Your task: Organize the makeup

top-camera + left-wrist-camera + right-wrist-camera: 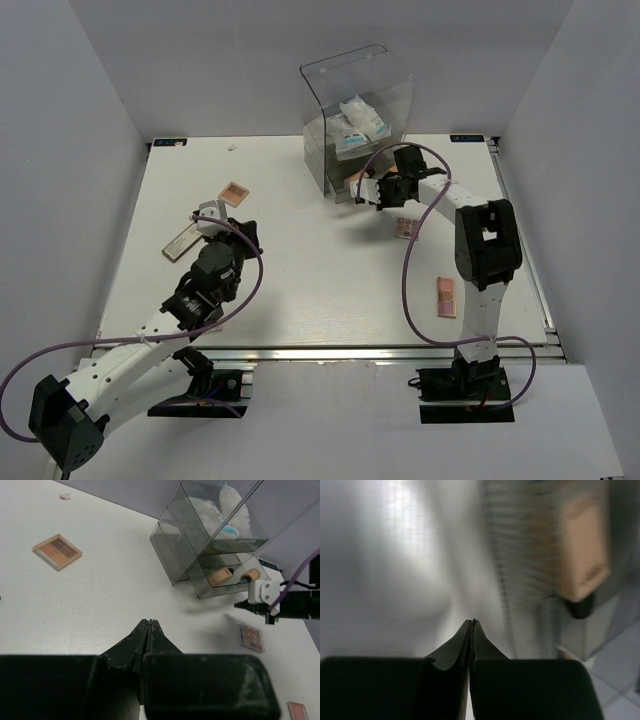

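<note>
The makeup is spread out. A square palette (234, 192) (57, 551) and a long palette (182, 242) lie at the left. Two more palettes (405, 228) (445, 297) lie at the right, also in the left wrist view (251, 637) (298, 711). White packets (360, 125) (230, 510) sit in the top of the clear box (355, 110). Two tan bottles (220, 576) (250, 575) lie in its lower drawer; one tan bottle (582, 555) shows blurred. My left gripper (222, 225) (148, 621) is shut and empty above bare table. My right gripper (360, 195) (472, 622) is shut and empty at the drawer's front.
The clear box (215, 535) with drawers stands at the back middle of the white table (300, 280). Grey walls close in three sides. A purple cable (410, 290) loops beside the right arm. A small white scrap (64, 496) lies near the back edge.
</note>
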Controlling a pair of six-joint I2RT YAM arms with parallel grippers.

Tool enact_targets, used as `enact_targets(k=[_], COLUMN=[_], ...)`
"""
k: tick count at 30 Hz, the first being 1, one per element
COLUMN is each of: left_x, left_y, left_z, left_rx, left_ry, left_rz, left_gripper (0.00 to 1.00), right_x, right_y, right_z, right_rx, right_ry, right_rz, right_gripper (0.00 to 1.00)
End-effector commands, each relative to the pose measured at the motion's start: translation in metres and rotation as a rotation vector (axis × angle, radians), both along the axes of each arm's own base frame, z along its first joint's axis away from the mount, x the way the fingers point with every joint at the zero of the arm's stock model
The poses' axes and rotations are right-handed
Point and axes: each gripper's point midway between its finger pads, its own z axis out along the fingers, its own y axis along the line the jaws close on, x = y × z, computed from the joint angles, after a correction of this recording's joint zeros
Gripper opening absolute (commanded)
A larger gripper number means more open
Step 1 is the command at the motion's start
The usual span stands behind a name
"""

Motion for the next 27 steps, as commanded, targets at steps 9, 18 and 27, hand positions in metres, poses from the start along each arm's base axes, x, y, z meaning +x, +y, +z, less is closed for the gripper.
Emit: enact_targets(k=[9,18,27], left_x=[0.003,0.009,0.010], left_y=[-0.007,-0.015,-0.019], left_z=[0.010,0.007,0.007], left_rx=[-0.039,-0.028,-0.051], left_ry=[0.016,0.030,0.036], left_rz=[-0.010,-0.025,-0.032], left_gripper=[0.16,0.18,0.19], right_x=[0.103,0.113,0.062], right_y=[0.031,0.038,0.032], right_z=[0.072,0.063,0.067], right_rx=[0.121,0.160,0.260], right_ry=[-0.401,-0.393,-0.274], right_rz=[-0.087,-0.141,-0.178], right_gripper=[0.52,0.83,0.82])
